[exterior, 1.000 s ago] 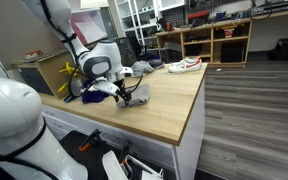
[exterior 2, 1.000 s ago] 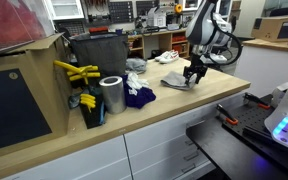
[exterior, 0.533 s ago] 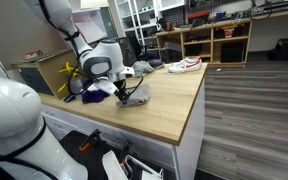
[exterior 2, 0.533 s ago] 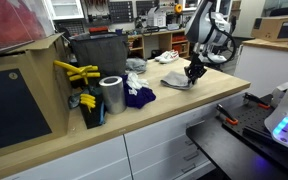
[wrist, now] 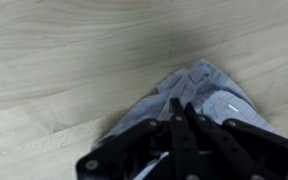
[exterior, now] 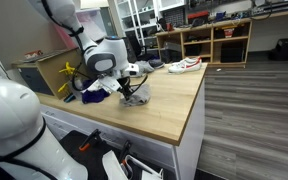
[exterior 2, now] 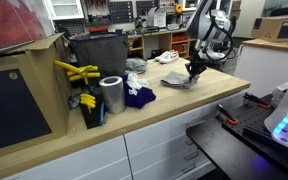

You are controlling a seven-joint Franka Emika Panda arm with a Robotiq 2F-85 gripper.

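On the counter (wrist: 64, 50), the gripper (wrist: 182, 108), closed tight, pinches a partly hidden grey cloth (wrist: 212, 82).

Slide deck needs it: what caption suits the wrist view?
Hand pinched shut on a crumpled grey cloth lying on a pale wooden countertop.

Robot arm (exterior: 62, 14): white rounded link shells, darker bands at the joints. Just behind the gripper (wrist: 179, 106) sits a bulky white wrist housing (exterior: 106, 60) with a dark round face. Gripper matte black: two slim fingers (wrist: 173, 128) tapering forward from a wider linkage body. Dark cable (exterior 2: 225, 46) loops beside the wrist housing in an exterior view.
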